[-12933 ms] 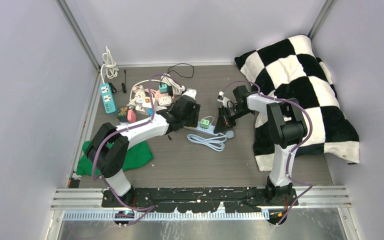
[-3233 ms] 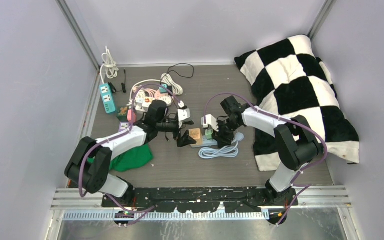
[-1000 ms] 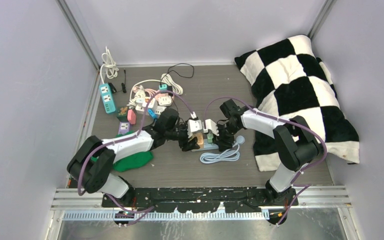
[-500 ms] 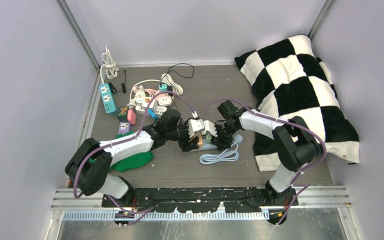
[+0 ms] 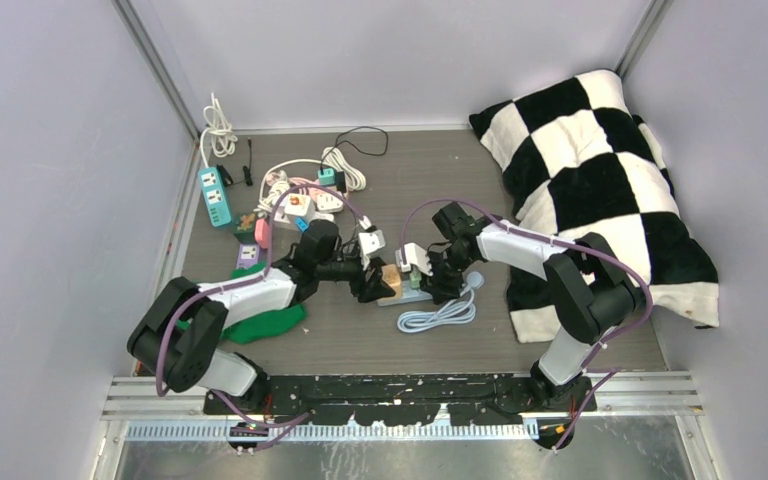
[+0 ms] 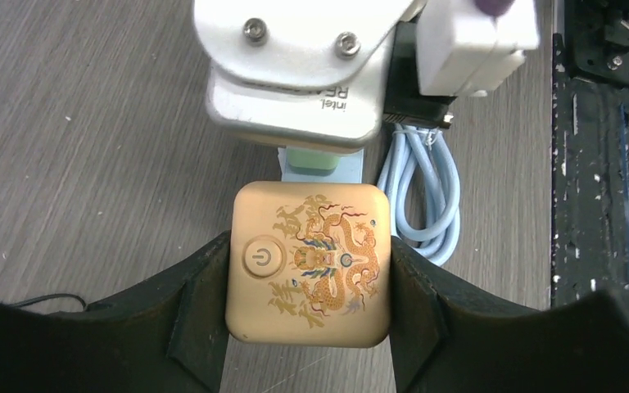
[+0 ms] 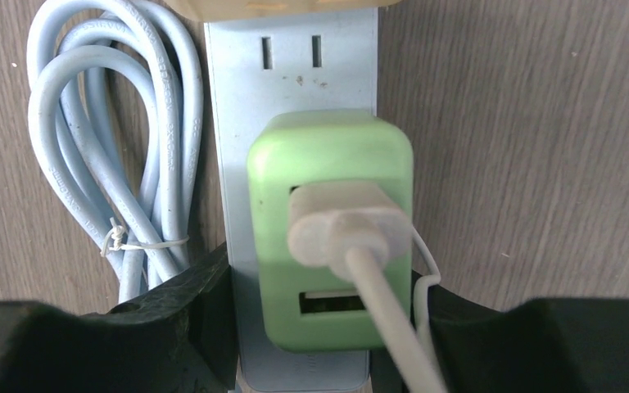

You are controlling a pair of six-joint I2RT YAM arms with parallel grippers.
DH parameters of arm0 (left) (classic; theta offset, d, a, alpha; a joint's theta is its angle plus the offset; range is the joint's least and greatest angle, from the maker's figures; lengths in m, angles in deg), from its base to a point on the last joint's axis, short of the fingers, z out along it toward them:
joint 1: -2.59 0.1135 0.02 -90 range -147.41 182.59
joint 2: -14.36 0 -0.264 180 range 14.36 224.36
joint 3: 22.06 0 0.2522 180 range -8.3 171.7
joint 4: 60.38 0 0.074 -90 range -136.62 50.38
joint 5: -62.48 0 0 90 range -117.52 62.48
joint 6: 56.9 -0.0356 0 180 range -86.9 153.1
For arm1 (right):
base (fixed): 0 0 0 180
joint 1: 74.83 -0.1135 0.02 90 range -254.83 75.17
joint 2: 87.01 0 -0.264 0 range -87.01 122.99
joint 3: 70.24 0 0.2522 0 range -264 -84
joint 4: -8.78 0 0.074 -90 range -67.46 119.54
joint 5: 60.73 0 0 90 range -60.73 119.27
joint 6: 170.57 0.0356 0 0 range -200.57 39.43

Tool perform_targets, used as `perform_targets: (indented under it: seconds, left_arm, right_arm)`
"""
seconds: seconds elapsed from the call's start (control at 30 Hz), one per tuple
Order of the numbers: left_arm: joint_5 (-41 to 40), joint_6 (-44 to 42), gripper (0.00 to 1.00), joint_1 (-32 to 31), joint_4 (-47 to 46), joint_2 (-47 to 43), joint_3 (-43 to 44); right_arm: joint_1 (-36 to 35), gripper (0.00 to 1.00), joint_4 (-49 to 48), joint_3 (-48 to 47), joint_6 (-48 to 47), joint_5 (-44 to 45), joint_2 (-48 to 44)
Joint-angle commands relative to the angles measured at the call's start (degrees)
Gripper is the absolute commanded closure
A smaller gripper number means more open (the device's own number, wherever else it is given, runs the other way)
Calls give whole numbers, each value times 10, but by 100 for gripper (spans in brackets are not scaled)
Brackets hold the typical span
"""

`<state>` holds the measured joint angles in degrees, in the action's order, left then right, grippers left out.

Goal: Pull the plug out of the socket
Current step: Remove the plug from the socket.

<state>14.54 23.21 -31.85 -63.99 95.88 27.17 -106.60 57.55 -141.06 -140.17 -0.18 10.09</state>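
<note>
The left gripper (image 6: 309, 278), clamped on the gold plug (image 6: 309, 262), has just drawn back. The right gripper (image 7: 321, 282) pinches the power strip, bracing it. The plug seems nearly free.

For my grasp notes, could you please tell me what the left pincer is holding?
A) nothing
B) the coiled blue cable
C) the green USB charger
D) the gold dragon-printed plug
D: the left wrist view shows the left pincer clamped on the gold dragon-printed plug.
</note>
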Motion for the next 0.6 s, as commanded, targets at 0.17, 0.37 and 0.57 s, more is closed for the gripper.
perform_targets:
  seconds: [0.17,0.37,0.57]
  left_arm:
    - [-163,-205,100,-94,199,-51,73]
    - [-14,5,100,-30,-35,-59,5]
    - [3,146,100,-16,-180,-17,-14]
  right_arm:
    - [1,99,-10,-7,30,30,-14]
    - [1,99,-11,-6,32,33,-14]
    - [0,99,-13,-6,34,36,-13]
